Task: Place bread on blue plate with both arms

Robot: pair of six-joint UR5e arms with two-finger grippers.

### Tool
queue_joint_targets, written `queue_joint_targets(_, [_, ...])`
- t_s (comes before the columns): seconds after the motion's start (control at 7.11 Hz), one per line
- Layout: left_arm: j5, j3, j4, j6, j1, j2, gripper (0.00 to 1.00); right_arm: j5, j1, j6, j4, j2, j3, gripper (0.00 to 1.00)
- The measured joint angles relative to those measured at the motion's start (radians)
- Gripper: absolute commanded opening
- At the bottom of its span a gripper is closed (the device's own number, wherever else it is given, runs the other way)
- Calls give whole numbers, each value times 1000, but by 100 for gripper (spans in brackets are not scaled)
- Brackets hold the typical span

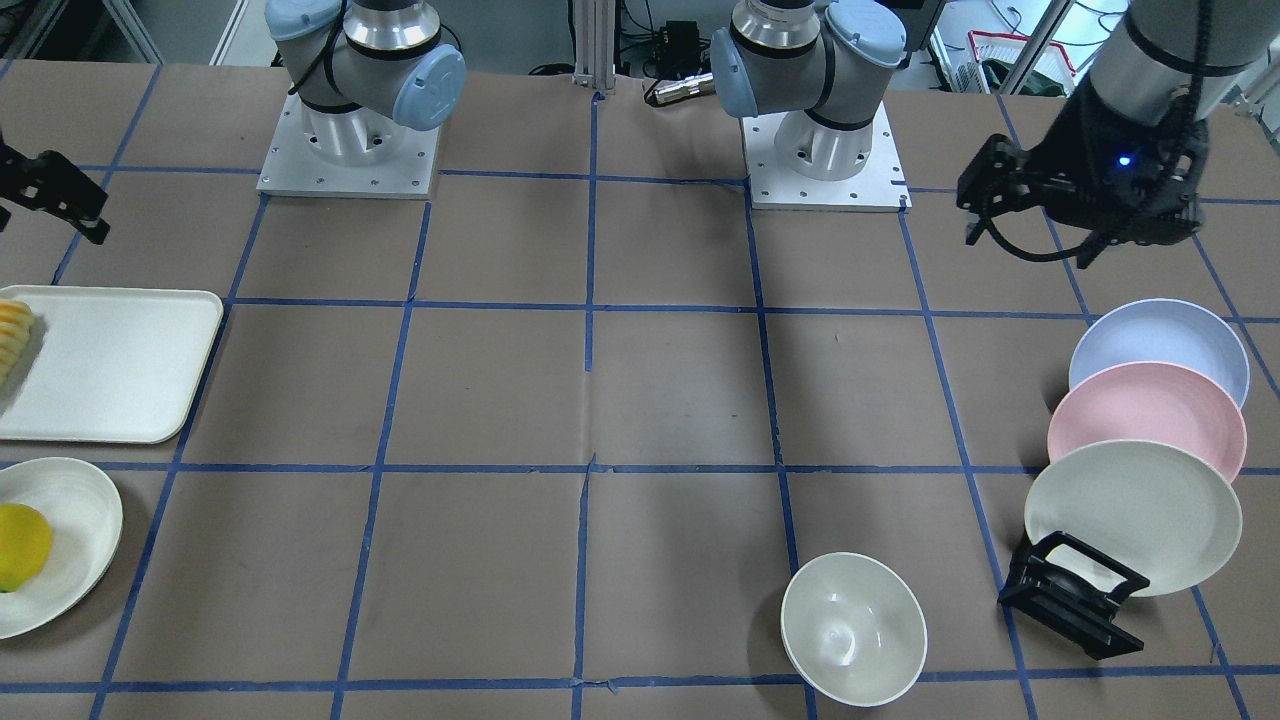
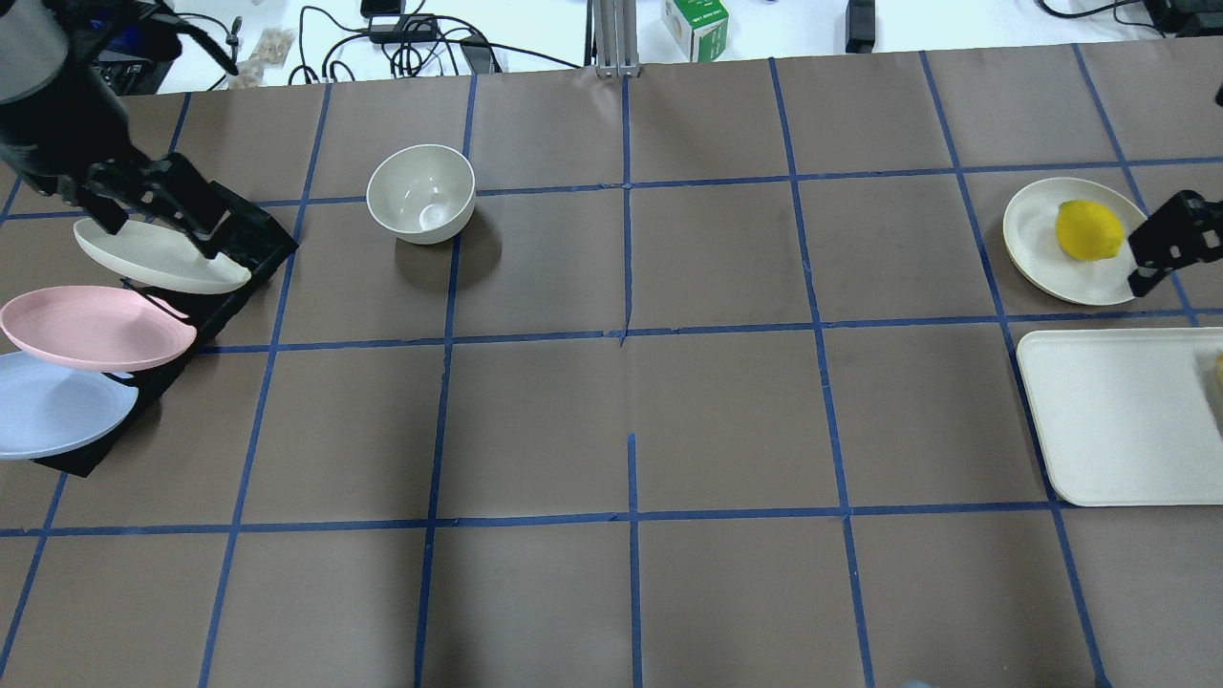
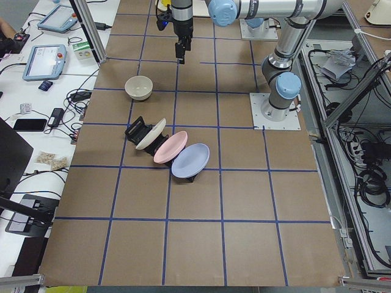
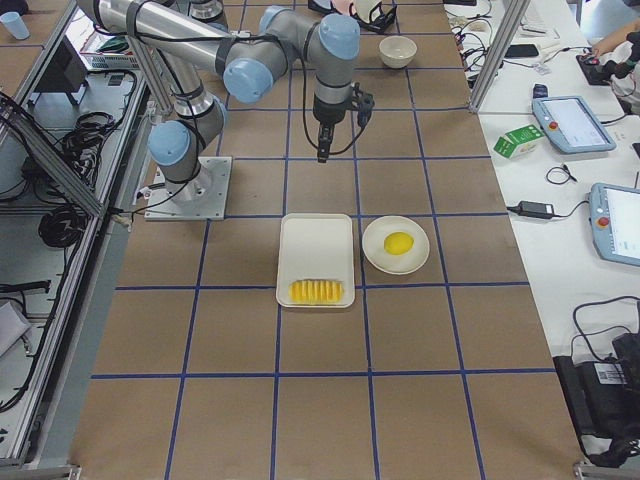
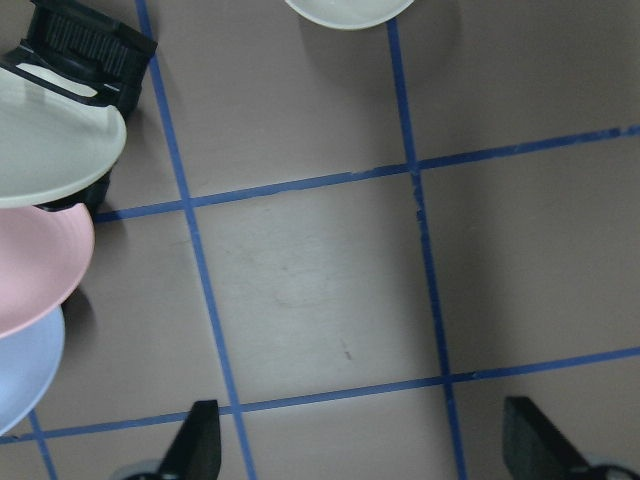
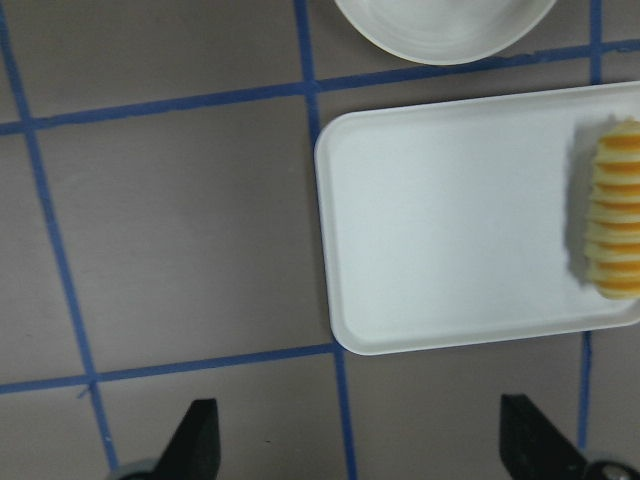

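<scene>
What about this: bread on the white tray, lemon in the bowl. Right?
Not quite: the lemon sits on a cream plate, not in the bowl, as the exterior right view shows. The bread does lie on the white tray.

Bright, even light is cast from above; a soft shadow is thrown beside the bowl (image 2: 421, 194). The bread (image 6: 612, 212) is rendered slightly blurred in the right wrist view.

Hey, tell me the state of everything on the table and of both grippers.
bread: lying on the tray, ungripped.
blue plate: tilted in the rack, empty.
pink plate: tilted in the rack, empty.
cream plate: tilted in the rack, empty.
bowl: upright, empty.
lemon: resting on the small plate.
left gripper: open, empty.
right gripper: open, empty.
</scene>
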Motion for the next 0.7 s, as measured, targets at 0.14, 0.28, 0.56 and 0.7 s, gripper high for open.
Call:
queue_joint_targets(0.14, [8, -26, 4, 144, 97, 0, 100, -18, -77, -104, -20, 21, 0, 100])
queue_joint_targets(0.28, [11, -55, 10, 256, 201, -5, 100, -25, -135, -185, -54, 52, 0, 100])
queue_joint_targets(0.56, [8, -122, 40, 453, 420, -38, 100, -30, -226, -329, -216, 174, 0, 100])
queue_joint_targets(0.7, [6, -154, 92, 526, 495, -60, 100, -32, -254, -373, -305, 238, 0, 100])
